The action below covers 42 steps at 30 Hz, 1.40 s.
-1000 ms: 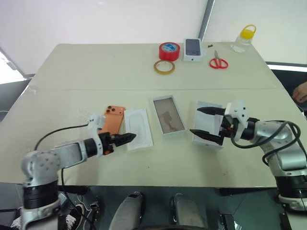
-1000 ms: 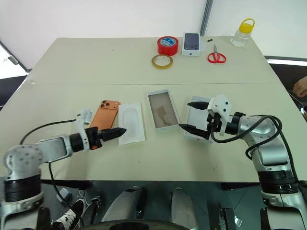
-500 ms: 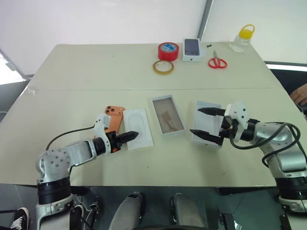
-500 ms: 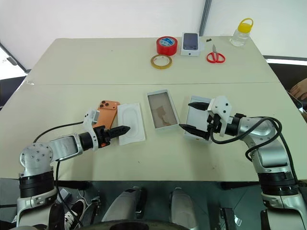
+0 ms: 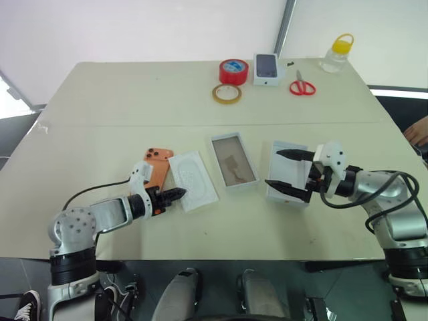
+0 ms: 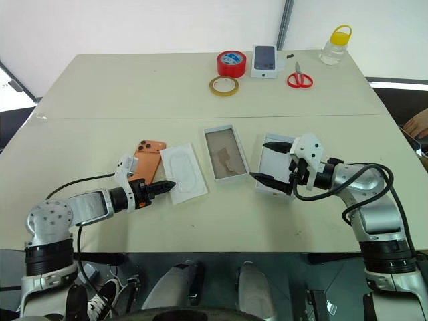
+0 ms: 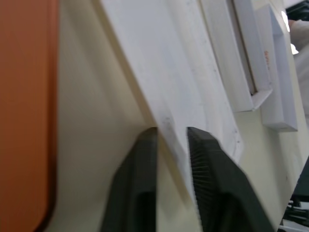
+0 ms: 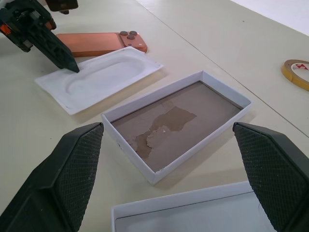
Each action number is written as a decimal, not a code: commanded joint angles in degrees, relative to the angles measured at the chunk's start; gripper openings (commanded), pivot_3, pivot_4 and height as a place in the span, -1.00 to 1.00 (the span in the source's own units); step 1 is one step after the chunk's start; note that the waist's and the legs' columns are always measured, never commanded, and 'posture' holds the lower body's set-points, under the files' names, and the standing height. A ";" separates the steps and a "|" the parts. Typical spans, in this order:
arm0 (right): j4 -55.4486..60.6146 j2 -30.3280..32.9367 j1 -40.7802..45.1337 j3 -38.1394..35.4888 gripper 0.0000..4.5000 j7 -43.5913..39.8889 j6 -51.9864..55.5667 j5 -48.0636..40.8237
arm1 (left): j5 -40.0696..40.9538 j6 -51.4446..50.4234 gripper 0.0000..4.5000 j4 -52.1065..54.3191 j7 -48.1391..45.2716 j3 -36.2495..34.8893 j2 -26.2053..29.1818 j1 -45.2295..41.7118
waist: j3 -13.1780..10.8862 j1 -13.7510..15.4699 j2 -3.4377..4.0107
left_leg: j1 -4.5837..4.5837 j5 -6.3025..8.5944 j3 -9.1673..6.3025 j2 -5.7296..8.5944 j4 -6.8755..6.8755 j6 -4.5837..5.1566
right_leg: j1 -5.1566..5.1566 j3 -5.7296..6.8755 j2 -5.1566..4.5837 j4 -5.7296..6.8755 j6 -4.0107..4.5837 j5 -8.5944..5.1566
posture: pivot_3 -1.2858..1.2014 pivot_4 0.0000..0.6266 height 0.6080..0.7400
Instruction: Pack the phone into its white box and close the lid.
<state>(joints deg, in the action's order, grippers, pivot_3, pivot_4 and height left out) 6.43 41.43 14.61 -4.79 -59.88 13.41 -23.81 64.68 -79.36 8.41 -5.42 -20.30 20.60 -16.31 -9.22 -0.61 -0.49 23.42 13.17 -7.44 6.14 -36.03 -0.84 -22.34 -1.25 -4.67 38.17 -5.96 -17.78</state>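
The orange phone point(image 5: 158, 164) lies camera-side up on the table, at the left. Beside it lies a flat white insert point(image 5: 194, 179), skewed. My left gripper point(image 5: 175, 196) is closing at that insert's left edge; the left wrist view shows the fingers point(image 7: 145, 179) still apart, on either side of the thin rim. The white box point(image 5: 235, 160) sits empty in the middle, its brownish floor showing. To its right is the lid point(image 5: 294, 168), hollow side up. My right gripper point(image 5: 272, 168) hovers open just over the lid, holding nothing.
Along the far edge stand a red tape roll point(image 5: 233, 70), a yellow tape ring point(image 5: 227, 93), a small box picturing a dark phone point(image 5: 267, 68), red scissors point(image 5: 302, 87) and a yellow-capped bottle point(image 5: 338, 53). A person's hand point(image 5: 418, 130) shows at the right edge.
My left gripper has partly closed at the insert's left edge, and the insert has swung askew, its near end now further right. The right arm has stayed still.
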 commanded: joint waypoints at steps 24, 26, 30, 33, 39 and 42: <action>-16.53 -8.58 16.07 19.44 1.00 -9.49 -9.20 11.64 | -9.01 7.92 -0.98 -7.78 -12.37 2.02 9.78 -12.40 | -0.03 -0.18 -0.04 | 0.02 -0.20 0.00 0.03 0.06 -0.34 | -0.06 0.01 0.00 -0.04 -0.01 0.00 | 0.03 -0.52 1.00; -20.01 -7.88 16.84 19.99 1.00 -10.85 -12.37 13.54 | -8.41 7.44 -0.98 -7.31 -11.65 1.05 8.70 -12.04 | -0.03 -0.18 -0.04 | 0.03 -0.20 0.00 0.03 0.05 -0.35 | -0.07 0.01 0.00 -0.03 -0.01 0.00 | 0.03 -0.52 1.00; -24.38 -7.88 17.71 20.53 0.60 -12.46 -16.29 16.00 | -6.72 5.87 -1.00 -5.74 -10.66 -0.76 6.68 -11.18 | -0.03 -0.41 -0.04 | 0.03 -0.21 0.00 0.01 0.04 -0.36 | -0.09 0.01 0.01 -0.01 -0.01 0.01 | 0.03 -0.52 1.00; -27.52 -7.83 18.08 21.96 -0.07 -11.71 -21.47 20.09 | -3.30 3.72 -1.00 -6.15 -7.96 -4.29 3.88 -12.12 | -0.01 -0.33 -0.07 | 0.02 -0.21 0.00 0.01 0.00 -0.36 | -0.06 0.01 0.01 0.03 -0.01 0.01 | 0.03 -0.52 1.00; -22.97 -10.41 17.85 20.55 -0.99 -12.04 -17.27 16.73 | -1.47 5.97 -1.00 -6.64 -1.98 -9.32 0.48 -14.88 | -0.02 -0.38 -0.09 | 0.02 -0.24 -0.02 0.00 0.00 -0.42 | -0.06 0.02 0.03 0.03 -0.01 0.01 | 0.03 -0.52 1.00; -18.84 -12.27 17.16 21.05 -0.99 -9.20 -16.45 17.60 | 0.58 6.12 -1.00 -8.23 0.89 -11.48 -0.50 -17.77 | -0.02 -0.41 -0.09 | 0.02 -0.26 -0.02 0.00 -0.01 -0.44 | -0.08 0.02 0.03 0.04 -0.01 0.01 | 0.03 -0.52 1.00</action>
<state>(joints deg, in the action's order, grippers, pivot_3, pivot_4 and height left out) -16.78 30.40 31.78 16.54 -70.81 -3.74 -5.78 62.75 -74.12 -0.23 -5.57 -29.82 20.00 -32.33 -9.24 -1.02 -0.58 23.44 12.91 -7.46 6.15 -36.04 -1.28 -22.43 -1.23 -4.63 38.21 -5.98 -17.77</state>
